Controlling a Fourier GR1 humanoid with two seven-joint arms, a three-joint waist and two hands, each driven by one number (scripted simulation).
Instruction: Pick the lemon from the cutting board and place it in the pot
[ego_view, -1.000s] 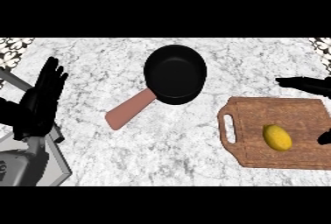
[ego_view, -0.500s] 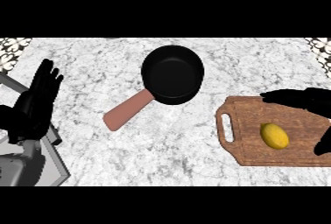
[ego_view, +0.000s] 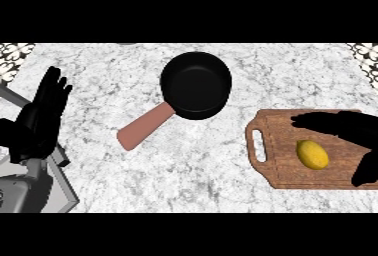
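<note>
At the frame's right, the lemon (ego_view: 312, 154) lies on the cutting board (ego_view: 267, 167), just below the right hand (ego_view: 354, 131), its fingers (ego_view: 310, 121) spread, holding nothing; pot (ego_view: 196, 85) upper centre; left hand (ego_view: 40, 120) open at left

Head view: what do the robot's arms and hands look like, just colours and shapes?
Both hands are plain black, with slim fingers and a thumb: the left hand at the view's left, the right hand at its right. A grey, blocky left forearm shows below its hand; the right forearm is out of view. No cables or markings show.
</note>
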